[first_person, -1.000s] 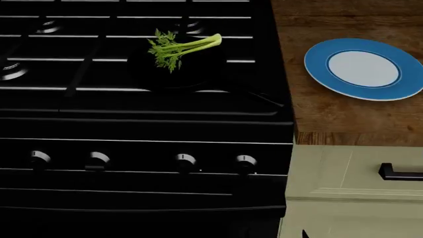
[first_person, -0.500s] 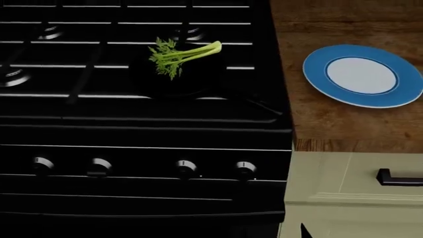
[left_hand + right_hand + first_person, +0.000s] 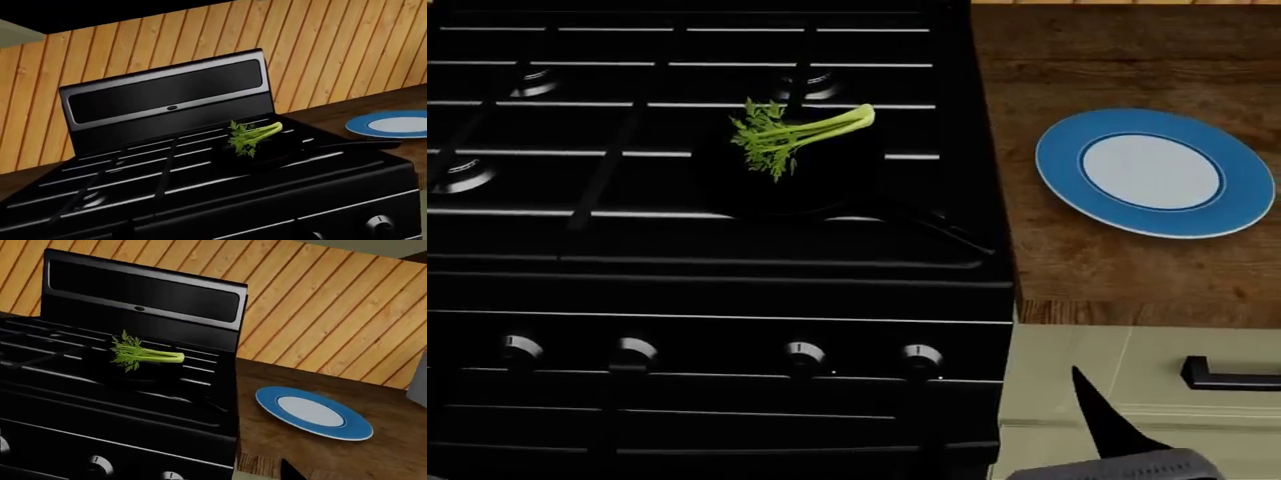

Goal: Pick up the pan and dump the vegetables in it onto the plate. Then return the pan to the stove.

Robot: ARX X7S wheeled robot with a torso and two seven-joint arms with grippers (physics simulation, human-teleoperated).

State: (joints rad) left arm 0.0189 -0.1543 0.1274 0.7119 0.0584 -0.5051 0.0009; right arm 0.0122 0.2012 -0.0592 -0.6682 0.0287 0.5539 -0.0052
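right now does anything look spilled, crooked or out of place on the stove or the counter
Nothing stands out. The pale green celery stalk lies inside the small matte black frying pan, which sits level on the black gas range. The blue-rimmed round plate rests flat and bare on the brown wooden counter. No spills show.

A wooden countertop [image 3: 1094,260] is filling the head view's right side, a beige cabinet [image 3: 1094,400] with a black handle [image 3: 1232,375] sitting below; plank wall [image 3: 320,315] is rising behind.
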